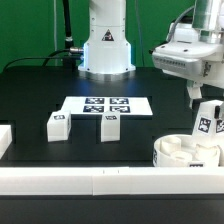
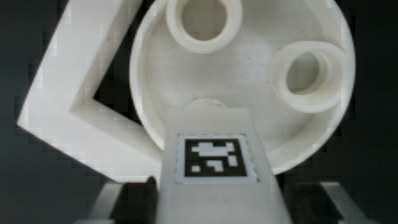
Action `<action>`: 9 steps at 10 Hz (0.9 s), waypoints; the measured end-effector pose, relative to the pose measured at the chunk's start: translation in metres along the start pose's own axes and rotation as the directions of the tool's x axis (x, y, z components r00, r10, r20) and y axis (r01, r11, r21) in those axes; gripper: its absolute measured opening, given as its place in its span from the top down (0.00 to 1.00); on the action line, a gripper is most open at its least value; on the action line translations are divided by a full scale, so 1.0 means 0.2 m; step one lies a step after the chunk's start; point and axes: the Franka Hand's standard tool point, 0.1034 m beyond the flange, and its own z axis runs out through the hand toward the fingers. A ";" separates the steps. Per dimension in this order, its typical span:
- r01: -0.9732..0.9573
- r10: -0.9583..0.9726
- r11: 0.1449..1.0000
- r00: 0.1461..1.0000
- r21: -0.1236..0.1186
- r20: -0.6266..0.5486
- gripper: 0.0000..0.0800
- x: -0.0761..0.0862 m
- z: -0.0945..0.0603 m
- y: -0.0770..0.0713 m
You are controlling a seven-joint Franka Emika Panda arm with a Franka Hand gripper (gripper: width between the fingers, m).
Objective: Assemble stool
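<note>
The round white seat [image 1: 183, 152] lies flat at the lower right of the exterior view, just behind the long white border rails [image 1: 100, 180]. It is smooth, matt plastic: a thick disc with round sockets [image 2: 313, 75] sunk into its face. Over its far right edge stands the held leg [image 1: 207, 122], an upright white rectangular block with a black-and-white square tag on its face. The gripper [image 1: 203, 106] reaches down onto it from above and is clenched on this leg. In the wrist view its fingers [image 2: 121, 200] sit against both sides of the block, with the seat just beyond. Whether the block's lower end touches the seat cannot be told. A loose leg [image 1: 57, 124] and a second loose leg [image 1: 109, 126] rest on the black table [image 1: 30, 95] at centre left. They sit just in front of the flat marker board [image 1: 105, 105], well apart from the seat.
</note>
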 end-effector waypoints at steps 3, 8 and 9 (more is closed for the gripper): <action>-0.346 0.346 0.938 0.938 0.029 0.000 0.58 -0.02 0.00 -0.02; -0.660 0.660 0.751 0.751 0.027 0.007 0.58 -0.02 0.01 -0.03; -0.769 0.769 0.636 0.639 0.063 0.032 0.58 -0.02 0.01 -0.05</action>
